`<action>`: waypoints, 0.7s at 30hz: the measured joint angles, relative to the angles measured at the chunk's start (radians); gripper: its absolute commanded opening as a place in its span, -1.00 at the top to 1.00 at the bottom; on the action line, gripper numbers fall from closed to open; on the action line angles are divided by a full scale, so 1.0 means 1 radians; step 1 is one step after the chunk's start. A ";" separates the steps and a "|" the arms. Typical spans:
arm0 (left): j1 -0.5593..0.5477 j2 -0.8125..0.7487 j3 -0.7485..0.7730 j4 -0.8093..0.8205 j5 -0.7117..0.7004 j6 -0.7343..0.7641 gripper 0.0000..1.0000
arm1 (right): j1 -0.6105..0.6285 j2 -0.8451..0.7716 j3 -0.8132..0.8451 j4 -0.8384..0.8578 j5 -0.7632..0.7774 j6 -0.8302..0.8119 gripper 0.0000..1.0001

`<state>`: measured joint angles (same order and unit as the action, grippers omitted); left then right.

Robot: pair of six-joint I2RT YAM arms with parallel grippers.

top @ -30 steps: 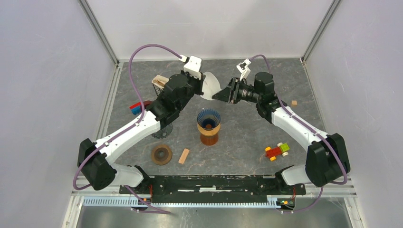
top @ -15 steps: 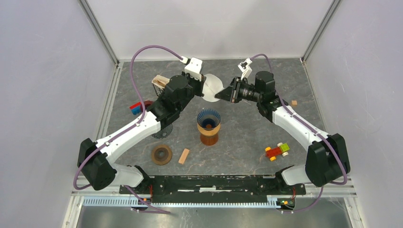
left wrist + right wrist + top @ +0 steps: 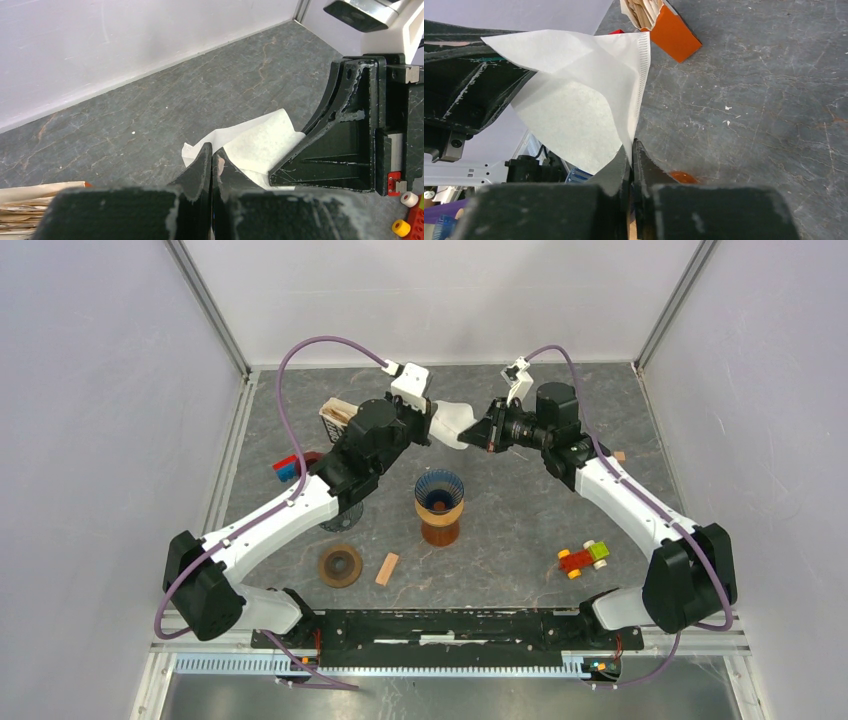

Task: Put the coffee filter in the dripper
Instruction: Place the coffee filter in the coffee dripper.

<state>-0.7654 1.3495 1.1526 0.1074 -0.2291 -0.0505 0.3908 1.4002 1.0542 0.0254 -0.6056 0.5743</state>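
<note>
You are holding the coffee filter (image 3: 452,424) in the air between the arms, beyond the dripper (image 3: 440,492) and not yet over it. Your left claw (image 3: 211,151) and right claw (image 3: 632,146) are each clamping an edge of it. If you are pulling them apart, you are risking a tear. If you are releasing one side early, it is likely collapsing flat.

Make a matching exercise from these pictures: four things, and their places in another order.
1. white paper coffee filter
2. brown dripper with blue ribbed inside
3. red, yellow and green toy car
4. brown ring

A. front right of table
B. pinched by left gripper and right gripper
C. table middle, empty
D. beside tan wooden block

Pairs: 1-B, 2-C, 3-A, 4-D
</note>
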 measured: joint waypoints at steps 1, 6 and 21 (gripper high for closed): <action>-0.001 0.000 -0.001 0.000 0.000 0.000 0.95 | 0.000 0.000 0.003 -0.009 0.005 -0.006 0.58; -0.003 0.000 -0.002 0.000 0.003 0.000 0.96 | 0.000 0.000 0.025 -0.028 0.023 -0.035 0.25; -0.011 0.000 -0.002 -0.001 0.006 -0.001 0.95 | 0.000 -0.004 0.029 -0.063 0.053 -0.057 0.74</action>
<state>-0.7765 1.3495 1.1503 0.1066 -0.2226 -0.0513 0.3908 1.3960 1.0836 -0.0380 -0.5522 0.5175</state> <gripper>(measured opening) 0.031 0.223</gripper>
